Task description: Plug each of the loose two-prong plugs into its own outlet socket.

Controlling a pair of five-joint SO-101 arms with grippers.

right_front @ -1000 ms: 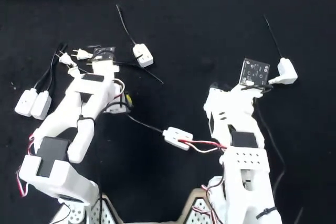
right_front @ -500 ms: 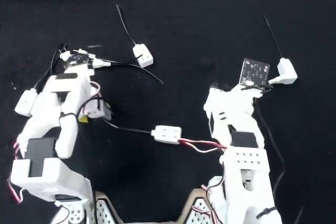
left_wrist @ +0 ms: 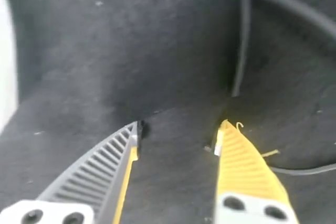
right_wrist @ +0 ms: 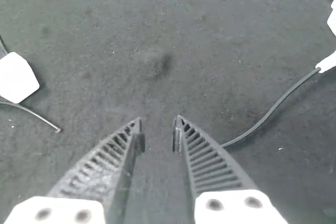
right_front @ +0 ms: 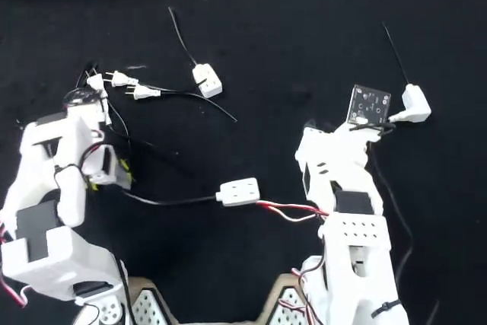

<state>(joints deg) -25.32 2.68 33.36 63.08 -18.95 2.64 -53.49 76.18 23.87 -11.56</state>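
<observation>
Gripping, left: nothing. The left gripper (left_wrist: 180, 129) had its fingers (left_wrist: 239, 161) spread wide, with bare black cloth (left_wrist: 105, 51) in the gap.
Near left tips: a black cord (left_wrist: 242, 40) ran across the cloth just past the yellow fingertip. A white body sat at the view's edge; I could not tell what it was.
Gripping, right: nothing. The right gripper (right_wrist: 156, 129) had its fingers (right_wrist: 205, 161) narrowly apart, with only cloth between them.
Near right tips: the square socket (right_wrist: 16, 77) lay off to one side and a black cable (right_wrist: 273, 111) off to the other, both clear of the tips.
Left arm (right_front: 57, 157): stood at the table's left edge, wrist just below the plug cluster.
Loose plugs: the upper plug (right_front: 120, 78) and lower plug (right_front: 146, 93) lay side by side, unplugged. A third plug (right_front: 95, 81) lay just beside them, nearest the left wrist.
Sockets: the square socket (right_front: 207, 80) lay right of the plugs with nothing plugged in. The long socket (right_front: 238, 191) lay mid-table between the arms, also unplugged.
Right arm (right_front: 338, 165): stood on the right side, with an angled white plug (right_front: 415, 104) just beside its wrist.
</observation>
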